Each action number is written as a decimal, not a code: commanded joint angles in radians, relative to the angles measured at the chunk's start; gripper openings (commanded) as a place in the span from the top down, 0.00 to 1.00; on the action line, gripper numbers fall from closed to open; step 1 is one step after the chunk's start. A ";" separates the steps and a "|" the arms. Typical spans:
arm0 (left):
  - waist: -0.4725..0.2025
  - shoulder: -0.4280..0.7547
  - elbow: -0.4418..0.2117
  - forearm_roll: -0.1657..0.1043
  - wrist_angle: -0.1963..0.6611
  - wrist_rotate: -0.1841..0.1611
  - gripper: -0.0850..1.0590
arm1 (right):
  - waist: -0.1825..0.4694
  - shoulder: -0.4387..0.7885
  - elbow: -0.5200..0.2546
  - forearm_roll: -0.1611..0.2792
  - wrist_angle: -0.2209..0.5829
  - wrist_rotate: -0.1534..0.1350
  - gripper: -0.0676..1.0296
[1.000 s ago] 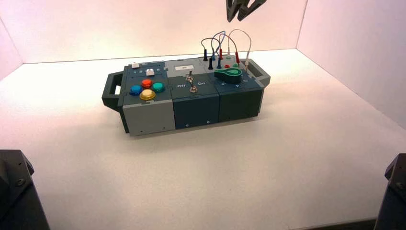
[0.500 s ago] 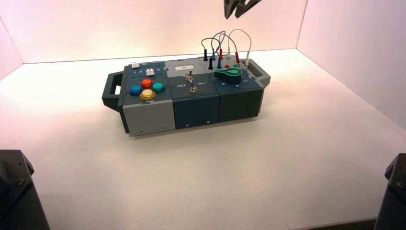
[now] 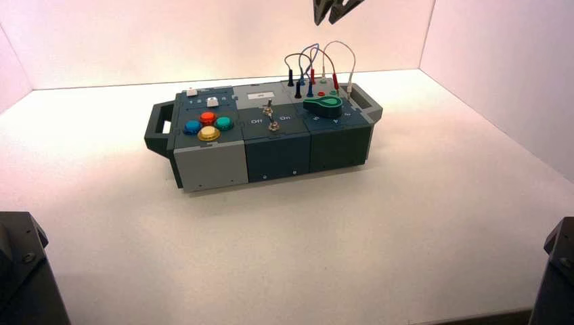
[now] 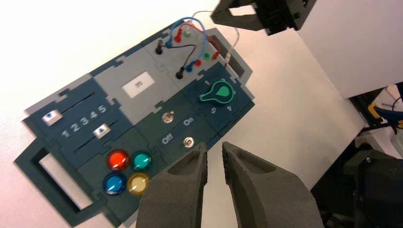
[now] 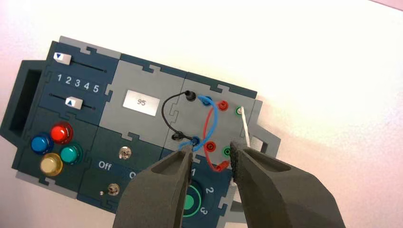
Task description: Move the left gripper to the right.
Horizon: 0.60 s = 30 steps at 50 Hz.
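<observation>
left gripper (image 4: 215, 146): fingertips slightly apart, nothing held; outside high view, over/near box (image 4: 154, 102) front by switches | move: rightward, box long axis, buttons→wired end | right gripper (image 3: 325, 22): beyond wires, fingers apart, empty, nearer that end | matte grey-black angular claws, flat interlocking panels

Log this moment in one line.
left gripper: raised, box in view below, fingers slightly apart | right gripper: raised above wires, fingers apart
</observation>
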 commanded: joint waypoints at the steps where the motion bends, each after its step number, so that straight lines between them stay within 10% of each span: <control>1: -0.023 0.032 -0.054 -0.003 -0.020 -0.002 0.75 | 0.002 -0.020 -0.029 0.002 -0.006 0.003 0.55; 30: -0.029 0.084 -0.097 -0.003 -0.048 0.003 0.75 | 0.002 -0.008 -0.031 0.005 -0.017 0.003 0.55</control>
